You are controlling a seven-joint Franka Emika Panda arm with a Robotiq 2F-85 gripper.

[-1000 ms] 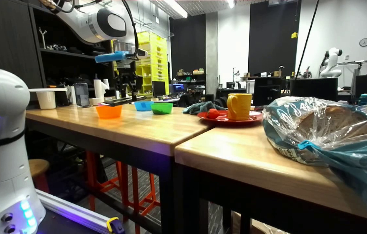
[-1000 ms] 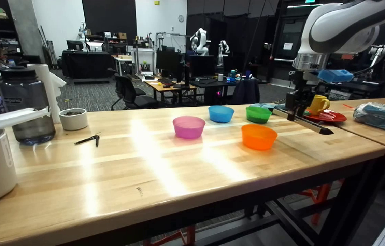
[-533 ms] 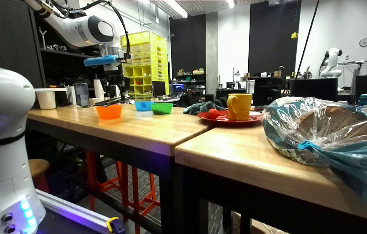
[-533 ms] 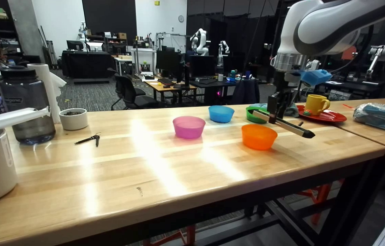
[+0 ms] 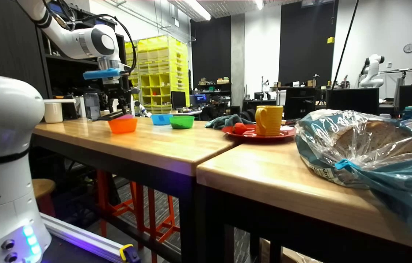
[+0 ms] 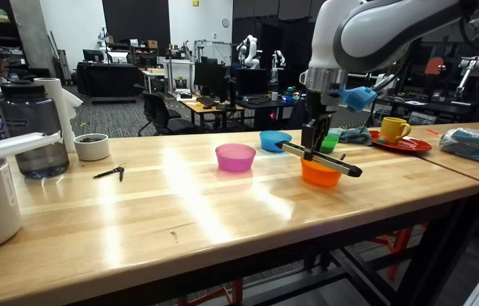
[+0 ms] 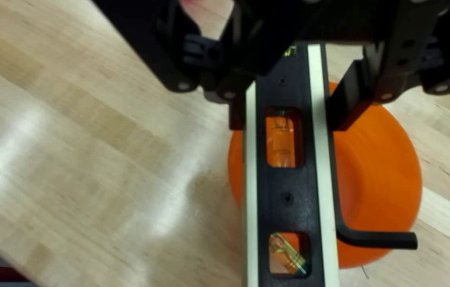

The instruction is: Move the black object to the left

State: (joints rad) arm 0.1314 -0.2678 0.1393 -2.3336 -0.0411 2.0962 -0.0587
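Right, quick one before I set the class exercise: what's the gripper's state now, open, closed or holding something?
Gripper: closed, holding the black spirit level between its fingers.

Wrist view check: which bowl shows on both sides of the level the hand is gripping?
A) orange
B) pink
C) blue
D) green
A: the orange bowl shows to either side of the black level, which the hand grips.
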